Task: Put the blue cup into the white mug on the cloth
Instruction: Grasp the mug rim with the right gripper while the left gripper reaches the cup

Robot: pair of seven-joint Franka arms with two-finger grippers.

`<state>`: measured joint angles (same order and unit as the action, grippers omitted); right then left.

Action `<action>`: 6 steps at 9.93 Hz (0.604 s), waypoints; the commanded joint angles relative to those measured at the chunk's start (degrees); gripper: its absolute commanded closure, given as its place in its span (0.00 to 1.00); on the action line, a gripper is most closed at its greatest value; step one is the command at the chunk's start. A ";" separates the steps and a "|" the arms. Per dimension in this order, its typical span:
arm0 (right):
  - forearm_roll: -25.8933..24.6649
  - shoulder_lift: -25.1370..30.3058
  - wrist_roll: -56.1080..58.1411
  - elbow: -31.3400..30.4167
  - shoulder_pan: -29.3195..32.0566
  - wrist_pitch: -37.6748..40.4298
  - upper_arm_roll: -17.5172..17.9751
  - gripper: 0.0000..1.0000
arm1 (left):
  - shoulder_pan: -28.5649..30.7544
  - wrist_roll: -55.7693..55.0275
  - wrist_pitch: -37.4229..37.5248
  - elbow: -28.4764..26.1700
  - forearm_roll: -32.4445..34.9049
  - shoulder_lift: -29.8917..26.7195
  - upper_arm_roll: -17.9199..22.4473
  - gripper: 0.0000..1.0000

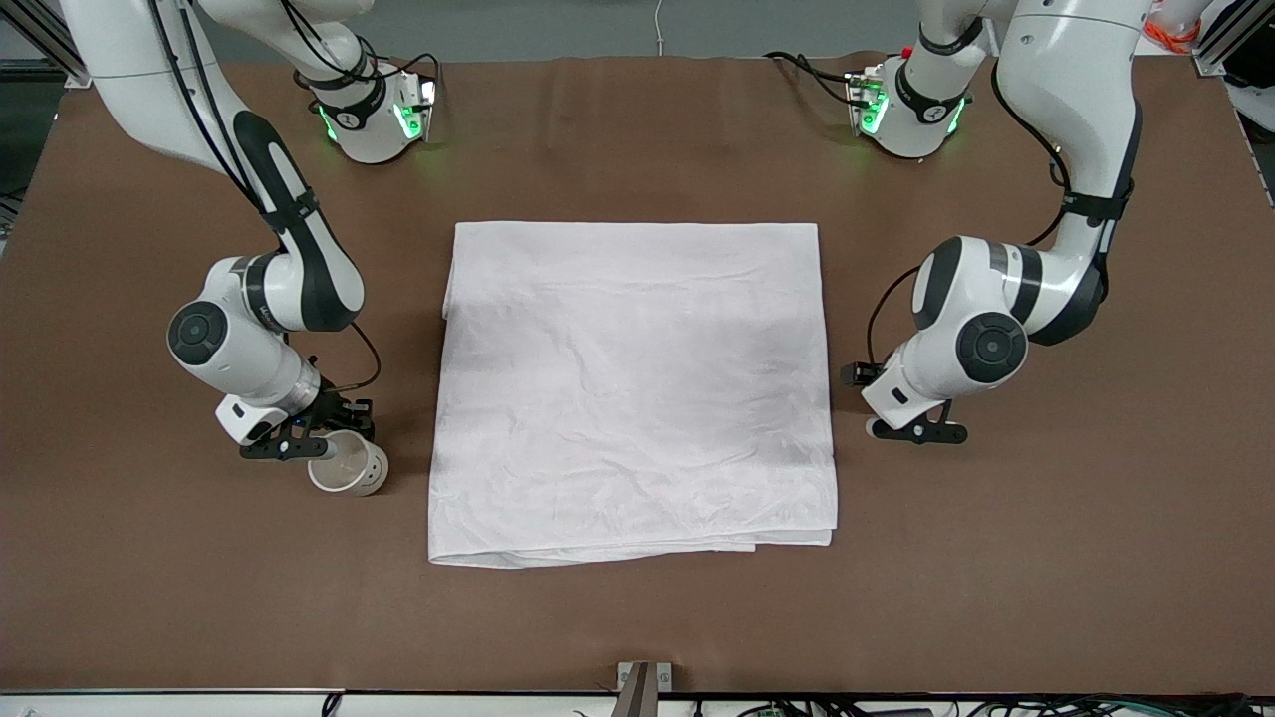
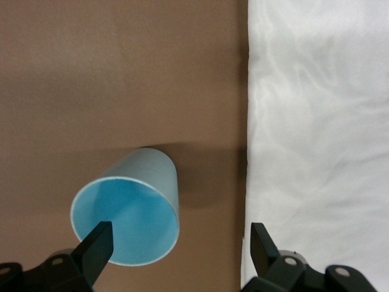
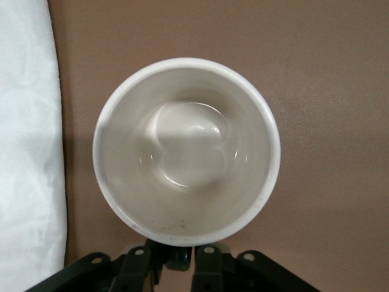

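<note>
The right gripper (image 3: 176,258) has its fingers drawn narrow, seemingly pinching the white mug (image 3: 185,152) by its dark handle, a grip that would leave the mouth free to receive the cup. The mug is off the cloth (image 1: 637,388), on bare table (image 1: 637,617). The left gripper (image 2: 180,243) holds its fingers wide. One finger is over the blue cup (image 2: 130,213), the other near the cloth's edge, so the fingers are not yet centred. Only the left wrist view shows this cup; the front view hides it under the arm.

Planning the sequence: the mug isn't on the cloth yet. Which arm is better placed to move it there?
Right. The right gripper is at the white mug beside the cloth; the left gripper, open, is at the blue cup at the left arm's end.
</note>
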<state>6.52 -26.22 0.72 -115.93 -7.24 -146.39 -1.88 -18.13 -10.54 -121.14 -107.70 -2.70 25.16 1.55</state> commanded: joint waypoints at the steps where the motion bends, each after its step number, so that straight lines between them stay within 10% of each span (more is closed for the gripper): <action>1: 0.69 -0.67 -0.37 0.79 0.04 0.05 0.03 0.98 | -0.24 -1.15 -1.20 -2.69 -0.46 -2.40 -0.14 0.01; 6: 0.78 1.25 -0.19 0.88 -0.22 1.63 0.29 1.00 | -0.85 -1.33 -4.72 -2.95 -0.20 0.41 -0.06 0.05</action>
<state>6.55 -26.21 0.68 -115.64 -7.25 -146.23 -1.86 -18.86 -11.28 -124.79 -109.75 -2.70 25.86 1.36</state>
